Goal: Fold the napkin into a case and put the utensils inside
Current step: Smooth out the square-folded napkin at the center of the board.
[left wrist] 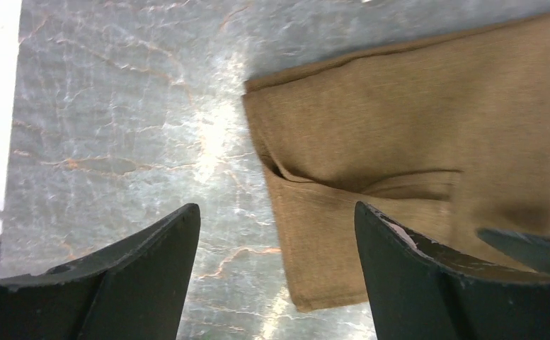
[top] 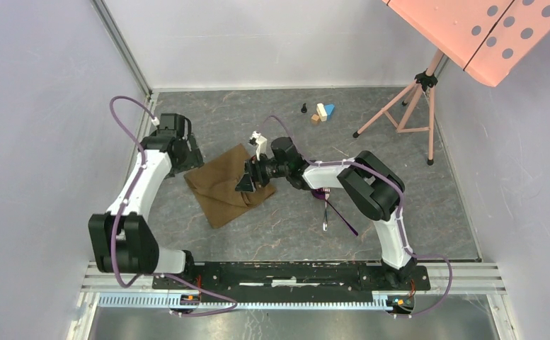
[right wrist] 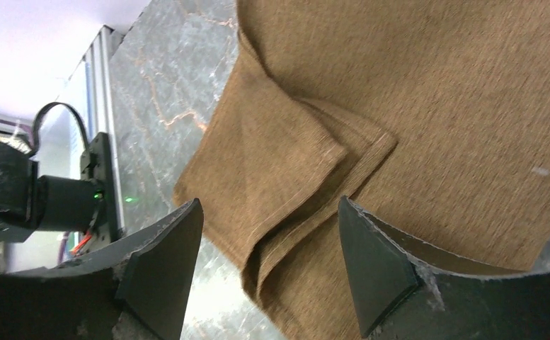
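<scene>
Napkin [top: 226,185] partly folded, seemingly not yet a case, on surface [top: 272,234] | left hand [left wrist: 275,212] and right hand [right wrist: 270,203] spread above it, empty | spoon [top: 321,192], fork [top: 325,217] lie outside, right

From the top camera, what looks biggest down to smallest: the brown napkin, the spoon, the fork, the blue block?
1. napkin
2. spoon
3. fork
4. blue block
</scene>
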### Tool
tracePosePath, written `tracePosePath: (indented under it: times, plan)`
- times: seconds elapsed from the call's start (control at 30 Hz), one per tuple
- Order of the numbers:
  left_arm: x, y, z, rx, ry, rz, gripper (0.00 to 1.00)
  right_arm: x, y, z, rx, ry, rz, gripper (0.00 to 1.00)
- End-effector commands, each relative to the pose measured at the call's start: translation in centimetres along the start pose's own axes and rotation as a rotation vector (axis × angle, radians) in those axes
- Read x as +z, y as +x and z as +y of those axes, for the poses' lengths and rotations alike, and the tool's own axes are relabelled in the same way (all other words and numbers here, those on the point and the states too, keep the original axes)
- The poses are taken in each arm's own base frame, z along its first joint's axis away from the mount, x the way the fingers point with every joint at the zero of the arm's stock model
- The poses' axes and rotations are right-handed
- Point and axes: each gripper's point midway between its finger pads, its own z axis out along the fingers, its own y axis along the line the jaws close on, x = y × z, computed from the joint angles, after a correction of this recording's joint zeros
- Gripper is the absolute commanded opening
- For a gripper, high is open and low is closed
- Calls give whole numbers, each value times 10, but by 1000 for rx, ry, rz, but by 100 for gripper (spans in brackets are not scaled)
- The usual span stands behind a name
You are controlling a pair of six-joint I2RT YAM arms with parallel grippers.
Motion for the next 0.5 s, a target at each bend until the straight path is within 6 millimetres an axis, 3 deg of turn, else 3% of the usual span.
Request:
tracePosePath:
  times: [0.0, 0.17, 0.47]
  plan:
    - [-21, -12, -27, -54, 173, -57, 87, 13, -15, -16, -94, 47, -1, 77]
    - [-26, -4, -39, -53, 266, -66, 87, 29, -18, -30, -97, 74, 20, 78]
    - [-31, 5, -37, -32, 287, -78, 88, 41, -3, -27, -49, 105, 38, 78]
